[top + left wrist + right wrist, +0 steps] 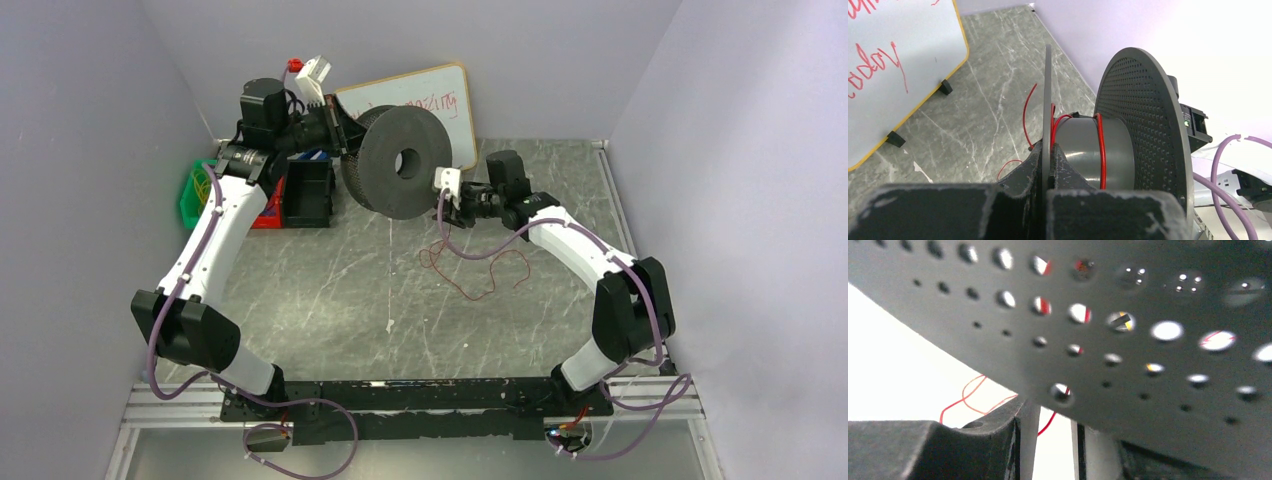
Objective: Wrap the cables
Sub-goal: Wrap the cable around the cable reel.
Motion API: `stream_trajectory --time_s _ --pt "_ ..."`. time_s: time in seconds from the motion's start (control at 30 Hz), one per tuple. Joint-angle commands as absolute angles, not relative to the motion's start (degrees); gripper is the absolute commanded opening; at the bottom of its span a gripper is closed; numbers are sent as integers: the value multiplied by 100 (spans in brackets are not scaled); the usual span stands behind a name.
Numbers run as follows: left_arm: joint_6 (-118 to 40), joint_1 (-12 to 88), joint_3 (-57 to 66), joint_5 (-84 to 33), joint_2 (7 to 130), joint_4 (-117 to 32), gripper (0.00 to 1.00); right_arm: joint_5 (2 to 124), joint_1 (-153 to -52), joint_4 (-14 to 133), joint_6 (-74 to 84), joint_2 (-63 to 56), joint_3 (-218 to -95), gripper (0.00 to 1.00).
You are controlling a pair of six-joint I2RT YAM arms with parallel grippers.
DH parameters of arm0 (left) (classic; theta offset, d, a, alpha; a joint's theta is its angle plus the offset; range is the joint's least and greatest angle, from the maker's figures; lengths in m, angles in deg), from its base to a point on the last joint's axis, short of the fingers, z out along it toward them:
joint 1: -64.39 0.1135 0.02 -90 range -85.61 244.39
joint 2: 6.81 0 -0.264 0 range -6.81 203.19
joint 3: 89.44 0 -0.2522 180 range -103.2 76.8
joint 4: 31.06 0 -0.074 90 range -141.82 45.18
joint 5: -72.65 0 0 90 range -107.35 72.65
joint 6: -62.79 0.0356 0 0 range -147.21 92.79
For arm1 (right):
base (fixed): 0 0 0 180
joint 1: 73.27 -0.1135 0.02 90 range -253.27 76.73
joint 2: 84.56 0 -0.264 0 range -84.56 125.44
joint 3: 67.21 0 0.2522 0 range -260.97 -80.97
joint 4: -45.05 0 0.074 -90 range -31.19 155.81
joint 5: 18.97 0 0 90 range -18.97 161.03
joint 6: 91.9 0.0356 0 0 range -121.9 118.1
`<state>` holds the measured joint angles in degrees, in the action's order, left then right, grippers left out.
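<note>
Grey marbled table (330, 290), pale walls on three sides. Top view: black spool (400, 160) held up off the table at the back, its perforated flange and centre hole facing the camera. Left gripper (347, 138) meets the spool at its upper left edge; right gripper (447, 192) sits at the flange's lower right rim. Red cable (480, 270) lies in loose curls on the table below the right gripper, one strand rising toward the spool. Whiteboard (440, 100) leans on the back wall just behind the spool. Green bin (195, 200) and black bin (308, 190) stand at back left, a red one between them, partly hidden by the left arm. Left wrist view: left gripper (1048, 150) clenched on the thin near flange, which stands edge-on between the fingers (1030, 165). Cable (1101, 145) makes a few turns round the grey hub, one round the middle and more by the near flange; another strand curves down outside the near flange toward the table (988, 100). Whiteboard (893, 65) at left, red writing on it. Right wrist view: the blurred flange (1148, 365) fills most of the frame, red showing through some holes. Right gripper (1050, 440) fingers stand apart below the flange, light between them, nothing clamped. One cable (968, 395) strand crosses that gap; more curls show at left against a washed-out background.
</note>
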<state>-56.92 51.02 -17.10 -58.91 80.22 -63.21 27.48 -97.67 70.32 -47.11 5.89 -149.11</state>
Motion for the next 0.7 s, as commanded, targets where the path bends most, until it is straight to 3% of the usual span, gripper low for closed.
stream_trajectory --time_s 0.0,0.53,0.67 --pt "-6020 5050 -1903 -6360 7741 -5765 3 2367 -9795 7015 -5169 269 -14780 32" --pt "-5781 5088 -1994 -5913 7710 -6179 3 2786 -9727 7943 -5410 -25 -15157 31" --pt "-5801 5133 -1984 -5709 7742 -6264 3 3185 -9727 7532 -5194 -462 -14747 32"
